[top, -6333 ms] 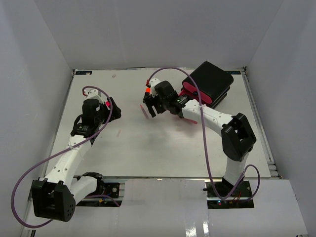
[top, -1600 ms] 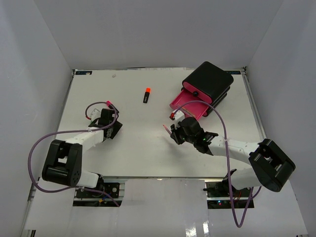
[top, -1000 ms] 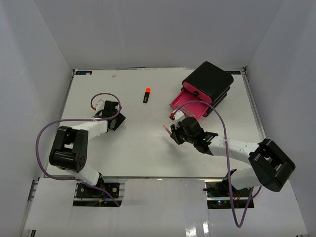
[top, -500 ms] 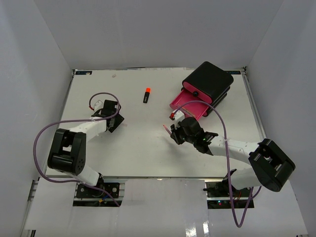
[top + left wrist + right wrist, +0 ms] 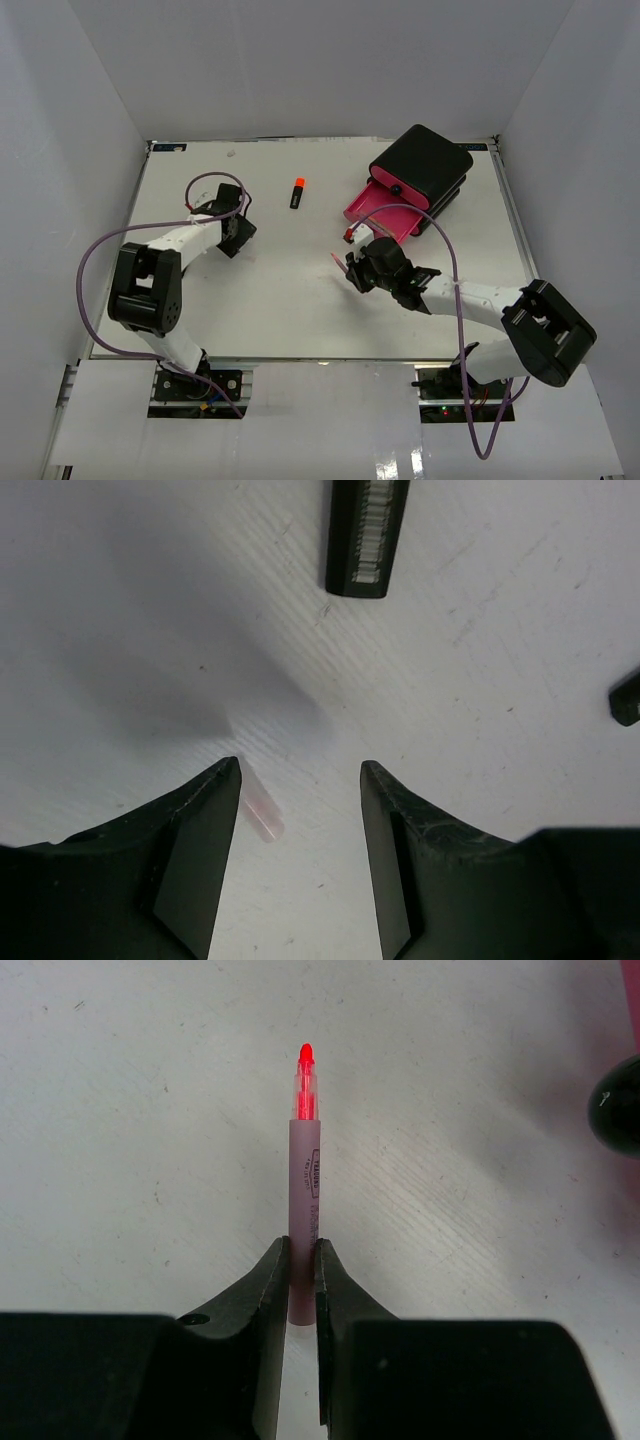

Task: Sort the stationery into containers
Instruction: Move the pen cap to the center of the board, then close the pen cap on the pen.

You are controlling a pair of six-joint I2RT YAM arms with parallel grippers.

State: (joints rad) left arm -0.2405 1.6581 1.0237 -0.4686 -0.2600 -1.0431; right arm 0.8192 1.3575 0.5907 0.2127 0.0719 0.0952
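The right gripper (image 5: 301,1250) is clamped tight on a thin pen (image 5: 303,1200), its two black fingers pinching the rear end so the pen juts straight ahead of the fingertips. The barrel is pale, matte pink. At the far end a short clear section shows a bright red core ending in a pointed red tip. A small line of dark print runs along the barrel, too small to read. The pen is over bare white table (image 5: 120,1140). Ahead and to the right of this gripper, at the picture's edge, are a round black knob (image 5: 620,1105) and a sliver of pink drawer front.

From above, the right gripper (image 5: 347,263) has the black drawer box (image 5: 425,160) just beyond it, with one pink drawer (image 5: 383,210) pulled out toward it.

The left gripper (image 5: 300,770) is partly open with nothing between its fingers, low over the table. A pale pink stick (image 5: 262,812) lies just beside one fingertip; what it is cannot be told. Ahead of the fingers lies a stubby black highlighter (image 5: 366,535) with a ribbed grey strip. From above its cap is orange (image 5: 298,193), and no label on it can be read.
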